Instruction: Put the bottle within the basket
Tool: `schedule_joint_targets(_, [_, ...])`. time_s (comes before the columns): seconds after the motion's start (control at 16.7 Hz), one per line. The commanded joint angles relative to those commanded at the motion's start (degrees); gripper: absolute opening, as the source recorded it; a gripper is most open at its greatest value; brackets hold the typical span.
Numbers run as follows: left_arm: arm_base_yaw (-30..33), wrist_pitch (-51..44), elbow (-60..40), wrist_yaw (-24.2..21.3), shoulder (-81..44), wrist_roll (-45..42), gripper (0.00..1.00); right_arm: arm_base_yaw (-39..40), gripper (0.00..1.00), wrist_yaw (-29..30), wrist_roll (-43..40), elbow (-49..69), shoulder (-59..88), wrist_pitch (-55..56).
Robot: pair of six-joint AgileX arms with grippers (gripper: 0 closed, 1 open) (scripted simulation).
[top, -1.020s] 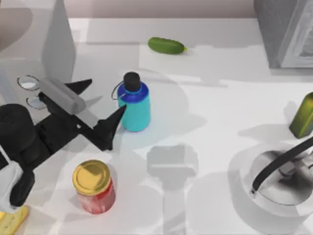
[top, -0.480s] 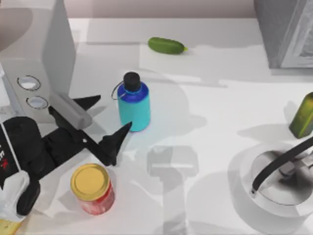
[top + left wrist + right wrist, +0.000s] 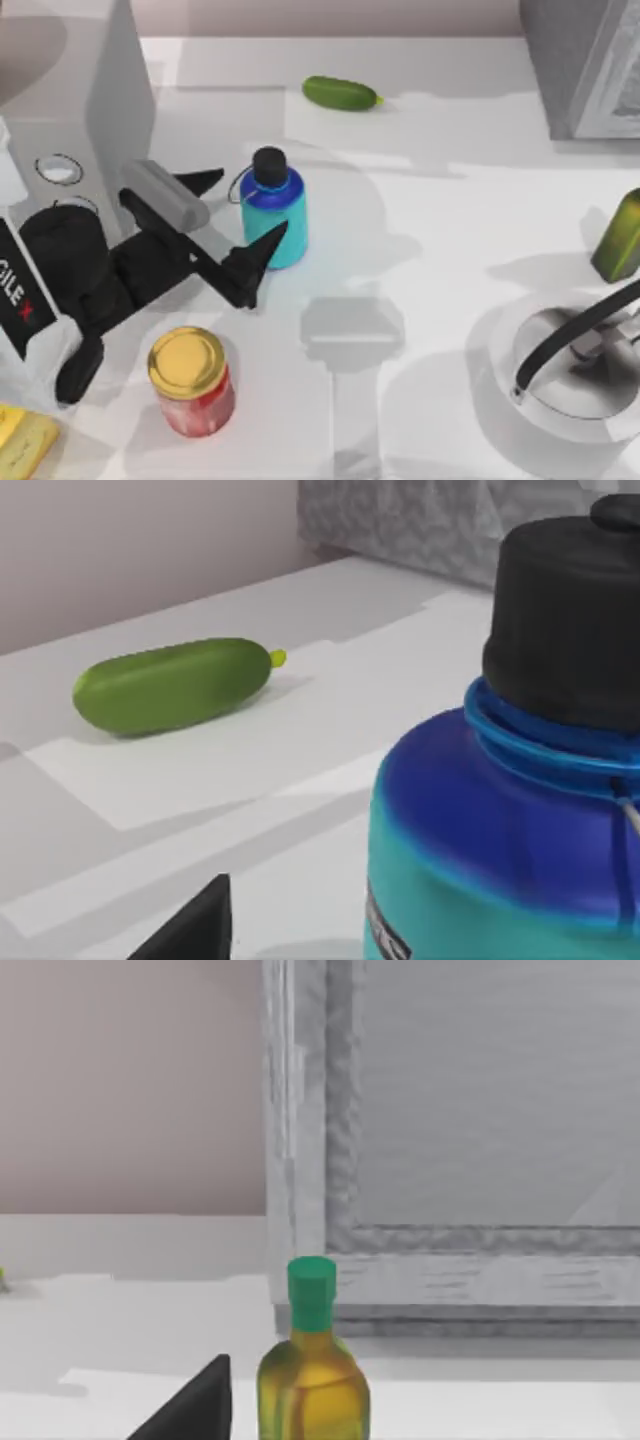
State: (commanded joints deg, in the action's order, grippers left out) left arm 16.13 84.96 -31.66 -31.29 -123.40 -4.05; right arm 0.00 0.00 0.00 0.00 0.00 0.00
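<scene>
Top view: left claw spread wide beside upright bottle, left-centre tabletop; basket at right. Step: approach; next, straddle and close.
Left wrist view: bottle near, cucumber beyond.
Right wrist view: green bottle; right claw's spread cannot be told.

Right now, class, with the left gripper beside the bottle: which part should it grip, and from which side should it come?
Grip the bottle on its straight turquoise body, below the blue shoulder. It stands upright, so the left gripper should probably come in level from the table's left, where its open fingers are already near the body. The black cap is narrower and carries a thin loop, so it looks a poorer hold.
</scene>
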Motion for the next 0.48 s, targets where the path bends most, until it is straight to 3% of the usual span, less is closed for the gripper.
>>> schedule_joint_targets(0.48, [4.76, -1.55, -8.49, 4.75, -6.74, 0.60, 1.00, 0.00, 1.00, 0.00, 0.00, 0.00, 0.00, 0.00])
